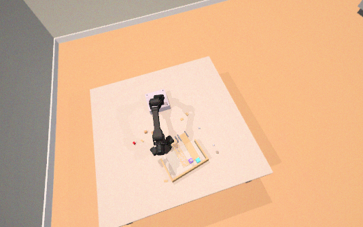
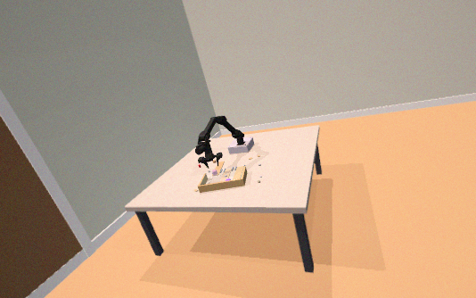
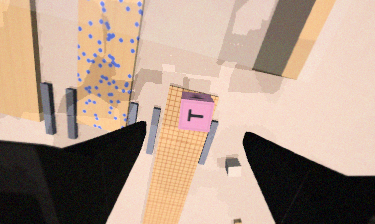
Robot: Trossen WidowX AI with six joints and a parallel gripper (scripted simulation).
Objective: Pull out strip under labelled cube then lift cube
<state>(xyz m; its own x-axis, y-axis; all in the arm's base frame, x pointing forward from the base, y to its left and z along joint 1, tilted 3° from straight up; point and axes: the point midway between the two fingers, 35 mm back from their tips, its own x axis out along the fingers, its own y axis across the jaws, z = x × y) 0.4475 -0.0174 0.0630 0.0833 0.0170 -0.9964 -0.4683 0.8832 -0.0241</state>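
Note:
The labelled cube (image 3: 195, 116) (image 2: 214, 171) is pink with a black T on top. It rests on the far end of the grid-patterned strip (image 3: 172, 165) (image 2: 220, 167), which runs between two grey guides. My gripper (image 3: 195, 132) (image 1: 162, 147) (image 2: 213, 166) is open and empty, above the strip, with one finger on each side of it. In the wrist view the cube shows between and just beyond the fingertips. The arm hides the cube in the top view. A blue-dotted strip (image 3: 107, 75) and a plain strip (image 3: 10, 60) (image 1: 188, 144) lie beside it.
A wooden frame (image 1: 189, 170) (image 2: 221, 186) borders the strips. A purple cube (image 1: 190, 160) and a cyan cube (image 1: 198, 160) stand near its wall. More grey guides (image 3: 48, 108) stand by the other strips. A small grey-white block (image 3: 233, 167) lies right of the strip; a red block (image 1: 134, 143) lies left.

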